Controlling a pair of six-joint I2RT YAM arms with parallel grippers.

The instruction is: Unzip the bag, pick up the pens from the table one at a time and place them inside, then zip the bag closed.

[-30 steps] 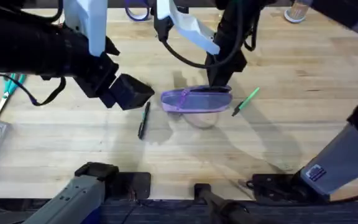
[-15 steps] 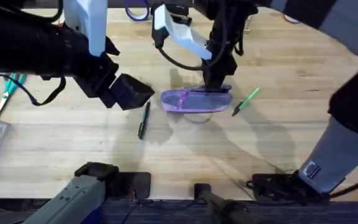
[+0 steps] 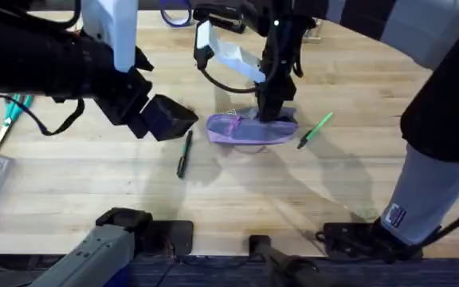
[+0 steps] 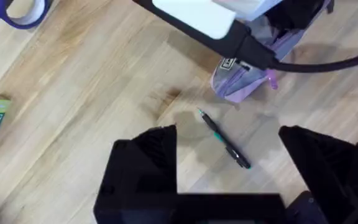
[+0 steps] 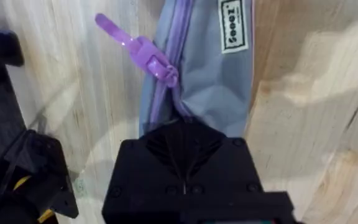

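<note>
**Right gripper pushing into the pouch, both pens on the desk**

While the bag lies near the middle of the desk, the right gripper comes down onto its right half, black fingers meeting the fabric. From the right wrist, the right gripper has its two fingers pressed together with no gap between them, pushed into the bag at the zipper line, where the purple trim runs into the fingertips. That view also shows the lavender zipper pull lying off to one side of the zipper, free of the fingers, and a white label on the grey-blue panel; the label can just be made out from overhead.

Overhead, the green pen lies just beside the right end of the bag, slanted, and the black pen lies near the bag's left end, apart from it. The left gripper hangs over the desk to the left of the bag, near the black pen's upper end. From the left wrist, the left gripper has its fingers spread wide with nothing between them, the black pen on the wood below the gap, the bag beyond it.
</note>
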